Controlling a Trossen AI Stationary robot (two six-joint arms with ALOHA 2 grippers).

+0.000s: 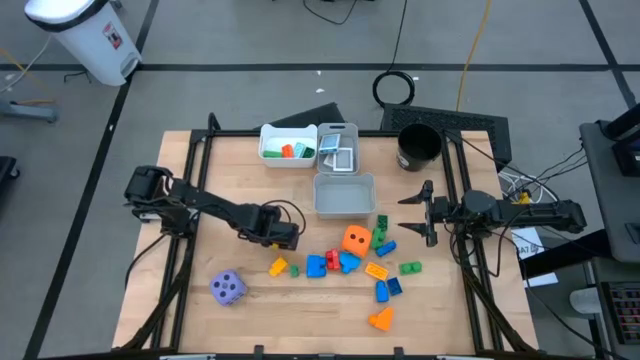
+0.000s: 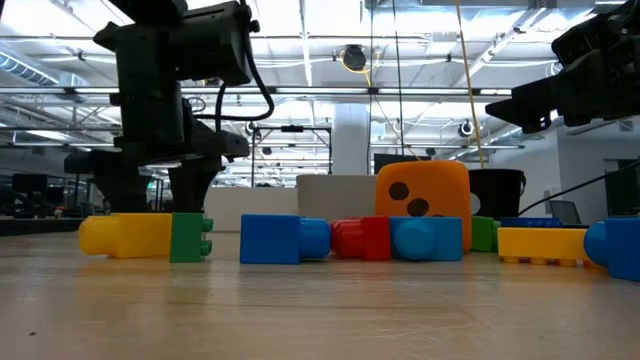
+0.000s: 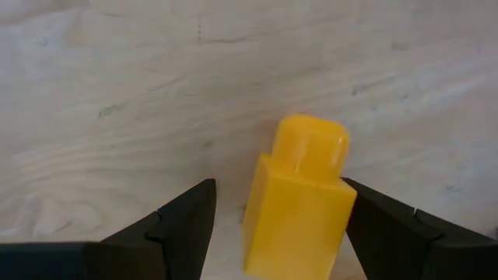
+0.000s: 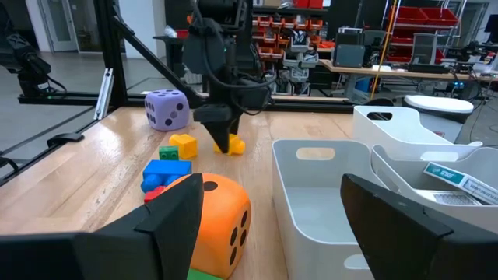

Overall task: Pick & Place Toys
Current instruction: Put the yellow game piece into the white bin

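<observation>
From the high view we only saw the left tool point(image 1: 283, 240) low over the bench point(image 1: 190, 300), just beside the yellow block point(image 1: 279, 267). The left wrist view showed more: its fingers point(image 3: 183, 225) stood apart on either side of that yellow block point(image 3: 299, 198), which lay on its side on the wood, stud end away; we could not tell contact. The low view showed the block in line with a green piece point(image 2: 190, 237). The right tool point(image 1: 428, 212) hung spread and empty near the grey bin point(image 1: 344, 195), with the orange die point(image 4: 214, 222) before it. The purple die point(image 1: 228, 288) sat well apart.
</observation>
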